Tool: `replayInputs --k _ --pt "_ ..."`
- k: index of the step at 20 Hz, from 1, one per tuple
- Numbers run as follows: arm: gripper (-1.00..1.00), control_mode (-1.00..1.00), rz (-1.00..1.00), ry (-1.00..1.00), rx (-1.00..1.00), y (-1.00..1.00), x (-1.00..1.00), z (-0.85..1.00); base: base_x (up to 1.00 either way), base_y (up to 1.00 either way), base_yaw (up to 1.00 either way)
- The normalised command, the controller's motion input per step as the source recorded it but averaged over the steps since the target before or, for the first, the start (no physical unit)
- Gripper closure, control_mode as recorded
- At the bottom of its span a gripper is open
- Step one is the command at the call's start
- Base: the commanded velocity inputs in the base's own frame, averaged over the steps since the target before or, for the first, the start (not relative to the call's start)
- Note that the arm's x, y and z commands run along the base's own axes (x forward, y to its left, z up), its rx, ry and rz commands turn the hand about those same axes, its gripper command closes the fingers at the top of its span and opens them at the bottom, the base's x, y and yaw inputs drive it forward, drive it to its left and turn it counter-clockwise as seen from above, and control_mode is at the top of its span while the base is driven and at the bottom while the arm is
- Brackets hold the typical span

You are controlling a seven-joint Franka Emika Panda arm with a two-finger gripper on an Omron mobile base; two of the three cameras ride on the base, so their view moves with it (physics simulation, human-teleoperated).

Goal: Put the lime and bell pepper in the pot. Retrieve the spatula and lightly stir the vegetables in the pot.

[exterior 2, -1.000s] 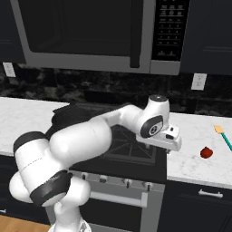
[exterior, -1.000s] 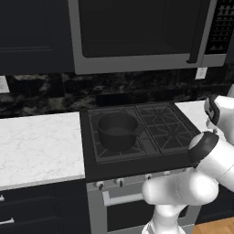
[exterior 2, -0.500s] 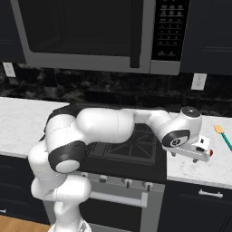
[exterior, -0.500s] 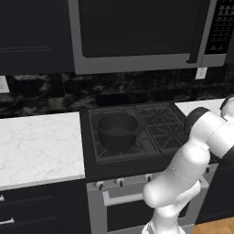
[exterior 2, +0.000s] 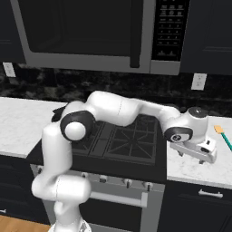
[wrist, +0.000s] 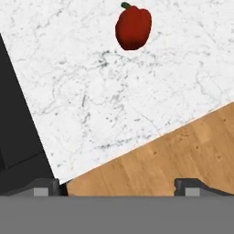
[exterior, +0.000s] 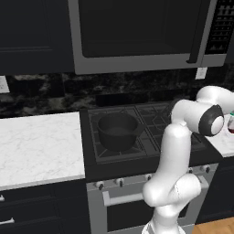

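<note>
Bell pepper on white counter in hand view, pot on stove, gripper open

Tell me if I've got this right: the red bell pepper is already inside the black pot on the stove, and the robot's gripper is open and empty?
Not quite. The bell pepper is not in the pot; it lies on the white marble counter, as the hand view shows. The pot looks empty in the left base view. The rest holds: the gripper is open and holds nothing.
</note>
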Motion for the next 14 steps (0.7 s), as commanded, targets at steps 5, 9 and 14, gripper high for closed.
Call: replayInputs --k 5,9,14 --pt "-1.00 -1.00 -0.01 -0.10 0.01 -0.18 0.48 -0.22 0.00 0.00 0.00" --pt "-1.00 -1.00 -0.01 -0.13 0.00 -0.08 0.11 -0.13 0.00 0.00 0.00" --pt "-1.00 -1.00 -0.05 -0.01 0.00 -0.04 0.23 -0.32 0.00 0.00 0.00"
